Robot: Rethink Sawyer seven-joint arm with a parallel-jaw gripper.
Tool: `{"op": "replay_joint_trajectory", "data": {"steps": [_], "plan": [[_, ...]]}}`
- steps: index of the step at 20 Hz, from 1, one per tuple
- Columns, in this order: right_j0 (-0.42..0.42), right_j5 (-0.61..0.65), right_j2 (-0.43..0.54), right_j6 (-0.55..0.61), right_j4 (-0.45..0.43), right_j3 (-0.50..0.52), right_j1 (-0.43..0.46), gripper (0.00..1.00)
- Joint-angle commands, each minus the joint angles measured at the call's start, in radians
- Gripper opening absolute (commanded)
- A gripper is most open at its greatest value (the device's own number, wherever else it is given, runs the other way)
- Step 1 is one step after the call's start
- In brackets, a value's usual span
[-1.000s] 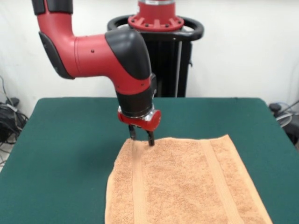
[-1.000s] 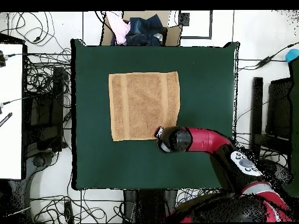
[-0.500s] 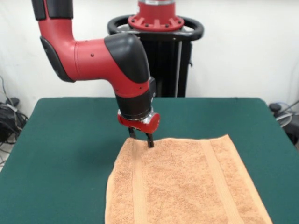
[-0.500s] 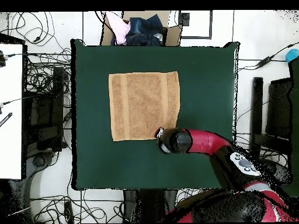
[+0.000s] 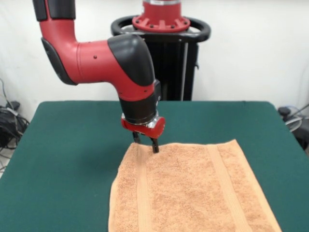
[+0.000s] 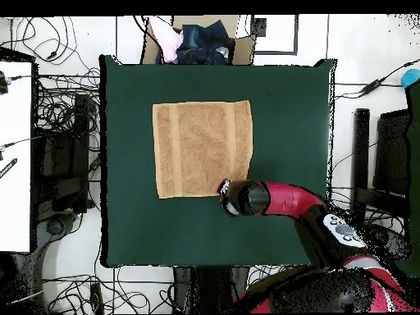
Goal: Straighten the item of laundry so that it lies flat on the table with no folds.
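The orange-tan towel lies spread flat on the dark green table, with two woven bands running along it. In the overhead view the towel is a near square with its lower right corner hidden under the arm. My gripper points down at the towel's far left corner, its fingers wide apart and its tips at the cloth's edge. In the overhead view the gripper is hidden under the arm's wrist.
A cardboard box with dark and pink clothes stands beyond the table's top edge in the overhead view. Cables lie on the floor around the table. The robot's black pedestal stands behind the table.
The arm's wrist has lowered and shifted very slightly; the gripper stays at the same towel corner. The towel has not moved.
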Motion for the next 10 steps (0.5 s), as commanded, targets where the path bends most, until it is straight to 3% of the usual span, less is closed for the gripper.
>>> {"op": "replay_joint_trajectory", "data": {"steps": [1, 2, 10], "plan": [[-0.012, -0.033, -0.041, -0.009, -0.04, -0.122, 0.136, 1.0], [-0.015, -0.039, -0.039, 0.003, -0.03, -0.12, 0.137, 0.0], [0.004, -0.069, -0.048, 0.046, -0.02, -0.098, 0.128, 0.0]]}}
